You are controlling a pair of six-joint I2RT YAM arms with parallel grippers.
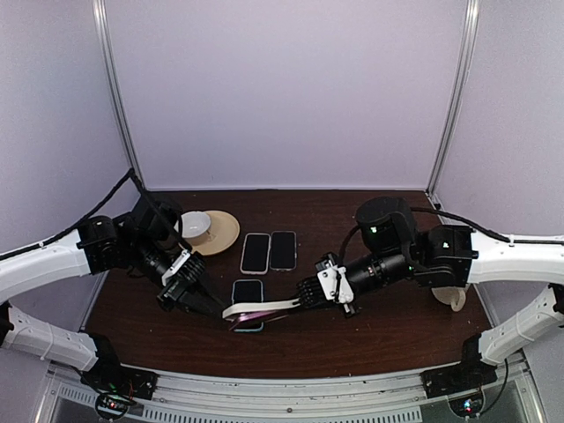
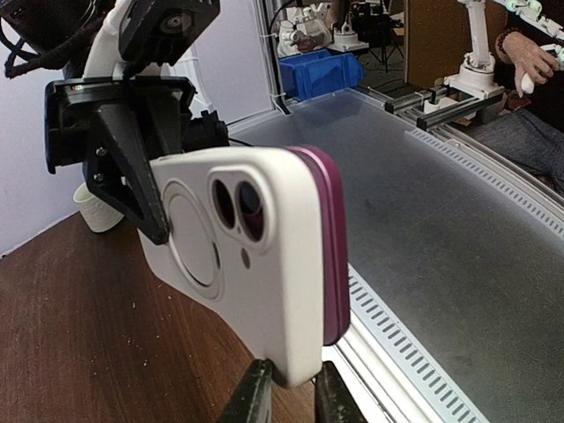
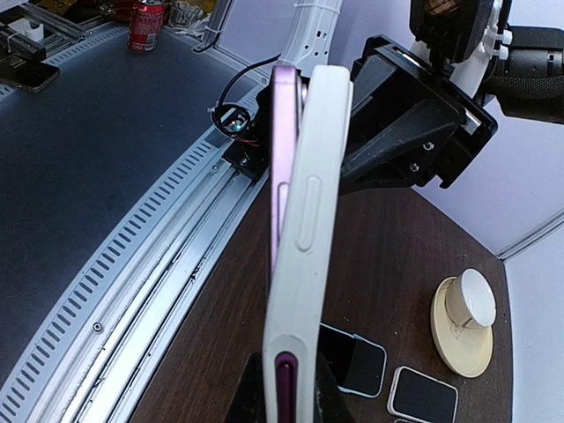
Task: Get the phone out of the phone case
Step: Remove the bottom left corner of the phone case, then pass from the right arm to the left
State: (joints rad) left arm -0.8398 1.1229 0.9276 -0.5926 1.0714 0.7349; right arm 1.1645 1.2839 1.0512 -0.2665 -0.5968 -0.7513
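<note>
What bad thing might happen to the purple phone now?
The purple phone is peeling out of the white case above the table, each end pinched by fingers. If it pops free suddenly, it may drop onto the phone lying below. The thin end grips might also slip.

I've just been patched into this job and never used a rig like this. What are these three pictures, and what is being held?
The wide picture looks down from above on two robot arms at a brown table. The other two come from cameras on each wrist. The left gripper and right gripper each grip one end of a white phone case held up off the table. A purple phone is partly peeled out of it along one edge. On the table lie three more phones, a round tan plate with a white cup on it, and another pale object near the right arm.
</note>
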